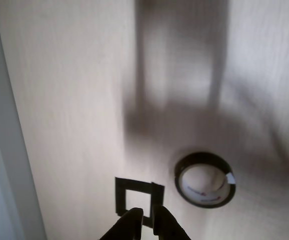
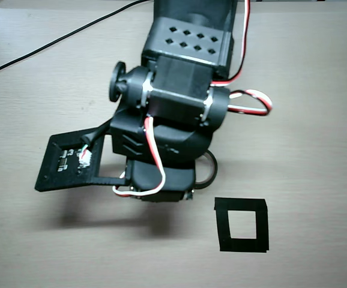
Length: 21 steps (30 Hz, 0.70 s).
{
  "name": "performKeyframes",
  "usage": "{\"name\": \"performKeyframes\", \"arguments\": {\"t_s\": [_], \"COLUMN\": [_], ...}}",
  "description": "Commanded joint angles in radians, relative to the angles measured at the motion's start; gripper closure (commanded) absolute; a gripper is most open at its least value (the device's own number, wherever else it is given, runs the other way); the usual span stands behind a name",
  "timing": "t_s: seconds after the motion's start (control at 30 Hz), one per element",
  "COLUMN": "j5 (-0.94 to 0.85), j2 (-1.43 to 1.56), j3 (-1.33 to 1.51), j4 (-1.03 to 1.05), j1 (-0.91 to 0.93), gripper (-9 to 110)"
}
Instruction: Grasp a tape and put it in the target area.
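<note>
The tape (image 1: pixel 204 194) is a ring with a dark outer edge and a pale inner face. It lies flat on the beige table, just right of the target area (image 1: pixel 120 196), a hollow square of black strips. My gripper (image 1: pixel 148 219) enters the wrist view from the bottom. Its dark fingertips are close together and empty, over the near edge of the square. In the overhead view the arm covers most of the tape; only a dark arc (image 2: pixel 212 174) shows at its right side. The target area (image 2: pixel 221 224) lies to the lower right of the arm, and the gripper itself is hidden under the arm.
A black frame plate with a circuit board (image 2: pixel 65 165) sticks out from the arm's left side. Red-and-white wires (image 2: pixel 254 102) loop at the arm's right. A black cable (image 2: pixel 53 42) crosses the top left. A pale table edge (image 1: pixel 12 150) runs down the left of the wrist view.
</note>
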Motion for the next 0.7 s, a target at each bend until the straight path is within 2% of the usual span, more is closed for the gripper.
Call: {"name": "performKeyframes", "arguments": {"t_s": [0.0, 0.67], "j5": [-0.014, -0.017], "j2": [-0.017, -0.034], "j3": [-0.08, -0.08], "j4": [0.023, 0.025], "j1": [0.006, 0.0], "gripper": [100, 100]}}
